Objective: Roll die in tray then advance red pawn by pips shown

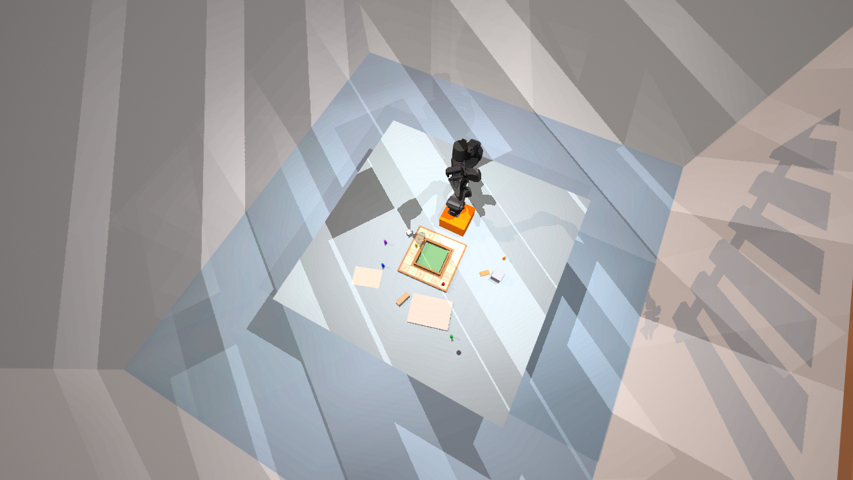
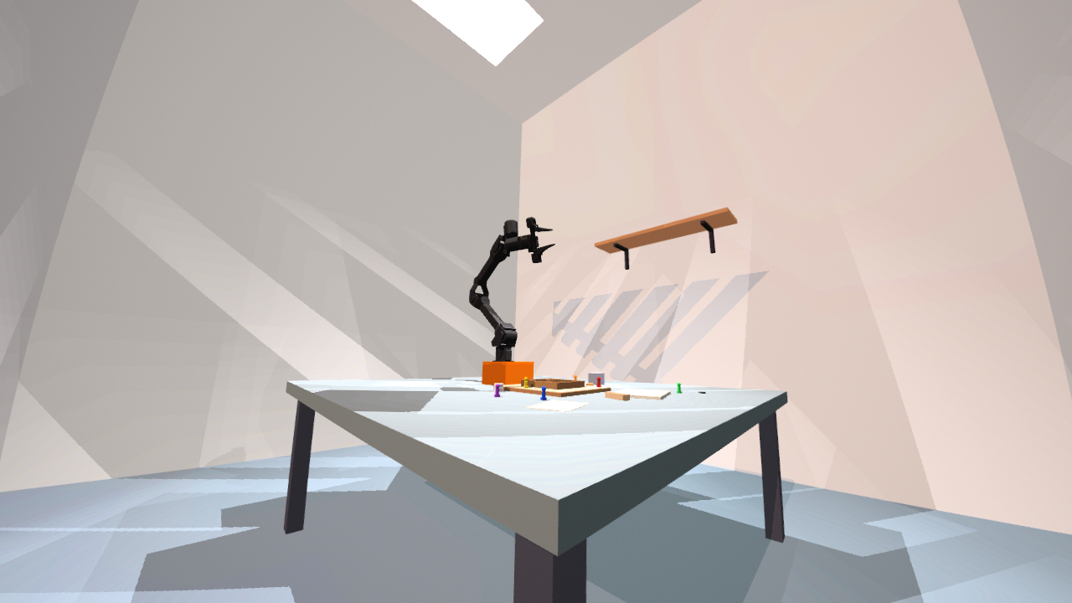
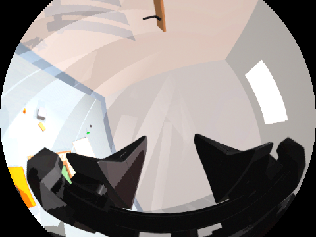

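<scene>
The square game board [image 1: 411, 268] [image 2: 524, 389] lies on the table in front of the arm's orange base [image 1: 456, 222] [image 2: 507, 371]. Its middle holds the green tray [image 1: 432, 257]. The red pawn [image 1: 443, 283] stands on the board's near edge, and a yellow pawn [image 1: 416, 245] stands near its far left corner. The small white die [image 1: 409, 233] lies on the table just off that far left corner. My gripper [image 2: 545, 236] [image 3: 171, 138] is open and empty. It is raised high above the table, pointing sideways toward the wall.
Purple [image 1: 386, 242] [image 2: 497, 389], blue [image 1: 382, 265] [image 2: 543, 393], green [image 1: 451, 337] [image 2: 678, 387] and orange [image 1: 504, 258] pawns stand off the board. Two pale cards [image 1: 367, 277] [image 1: 430, 311], two wooden blocks [image 1: 402, 299] [image 1: 484, 273] and a grey box [image 1: 496, 275] lie around it. A wall shelf [image 2: 667, 229] hangs beyond.
</scene>
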`<state>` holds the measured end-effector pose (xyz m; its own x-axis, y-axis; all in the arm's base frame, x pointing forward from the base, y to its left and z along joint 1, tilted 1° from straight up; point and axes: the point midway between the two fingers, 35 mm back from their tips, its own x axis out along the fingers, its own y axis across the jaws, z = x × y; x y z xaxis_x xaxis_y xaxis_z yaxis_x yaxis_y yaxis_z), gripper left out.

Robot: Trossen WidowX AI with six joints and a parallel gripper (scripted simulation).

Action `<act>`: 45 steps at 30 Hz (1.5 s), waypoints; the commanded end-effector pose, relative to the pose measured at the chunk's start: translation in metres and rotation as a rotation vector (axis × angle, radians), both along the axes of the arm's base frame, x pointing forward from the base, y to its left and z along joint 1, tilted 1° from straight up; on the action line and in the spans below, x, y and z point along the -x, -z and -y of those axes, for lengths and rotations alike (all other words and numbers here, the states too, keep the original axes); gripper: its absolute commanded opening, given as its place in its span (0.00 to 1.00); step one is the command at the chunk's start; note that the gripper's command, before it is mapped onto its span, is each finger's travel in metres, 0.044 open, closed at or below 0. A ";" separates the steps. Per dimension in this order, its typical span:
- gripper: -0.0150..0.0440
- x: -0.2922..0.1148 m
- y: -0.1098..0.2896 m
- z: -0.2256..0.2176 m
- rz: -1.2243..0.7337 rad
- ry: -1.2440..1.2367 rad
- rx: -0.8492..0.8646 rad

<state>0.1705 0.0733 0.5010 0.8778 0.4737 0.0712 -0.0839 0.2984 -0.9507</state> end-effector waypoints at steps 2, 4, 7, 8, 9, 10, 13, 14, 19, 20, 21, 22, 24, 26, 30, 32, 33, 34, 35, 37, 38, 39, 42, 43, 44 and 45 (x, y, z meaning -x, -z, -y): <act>0.72 -0.059 0.045 0.025 -0.215 0.148 -0.077; 0.72 -0.081 0.069 0.040 -0.308 0.219 -0.113; 0.72 -0.109 0.106 0.064 -0.443 0.330 -0.168; 0.72 -0.117 0.119 0.073 -0.487 0.367 -0.188; 0.72 -0.124 0.132 0.082 -0.530 0.406 -0.207; 0.72 -0.129 0.144 0.091 -0.572 0.444 -0.233; 0.72 -0.142 0.184 0.122 -0.700 0.567 -0.317; 0.72 -0.144 0.198 0.133 -0.741 0.609 -0.346; 0.72 -0.146 0.265 0.178 -0.936 0.807 -0.499; 0.72 -0.145 0.280 0.186 -0.976 0.849 -0.534; 0.72 -0.143 0.294 0.194 -1.016 0.893 -0.571; 0.72 -0.140 0.309 0.202 -1.055 0.937 -0.607; 0.72 -0.132 0.338 0.217 -1.131 1.027 -0.681; 0.72 -0.121 0.366 0.230 -1.204 1.119 -0.755; 0.72 -0.091 0.423 0.249 -1.352 1.313 -0.899; 0.72 -0.071 0.453 0.256 -1.434 1.425 -0.973; 0.72 -0.061 0.467 0.258 -1.474 1.482 -1.009; 0.72 -0.049 0.480 0.259 -1.513 1.540 -1.044; 0.72 -0.040 0.491 0.259 -1.545 1.588 -1.072; 0.72 -0.032 0.499 0.259 -1.570 1.626 -1.094; 0.72 -0.032 0.499 0.259 -1.570 1.626 -1.094; 0.72 -0.032 0.499 0.259 -1.570 1.626 -1.094; 0.72 -0.036 0.500 0.254 -1.570 1.626 -1.094; 0.72 -0.036 0.500 0.254 -1.570 1.626 -1.094; 0.72 -0.036 0.501 0.254 -1.570 1.626 -1.094; 0.72 -0.036 0.504 0.254 -1.570 1.626 -1.094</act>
<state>0.2075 -0.1817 0.0021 0.0047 -0.0208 -0.9998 0.4276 0.9038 -0.0168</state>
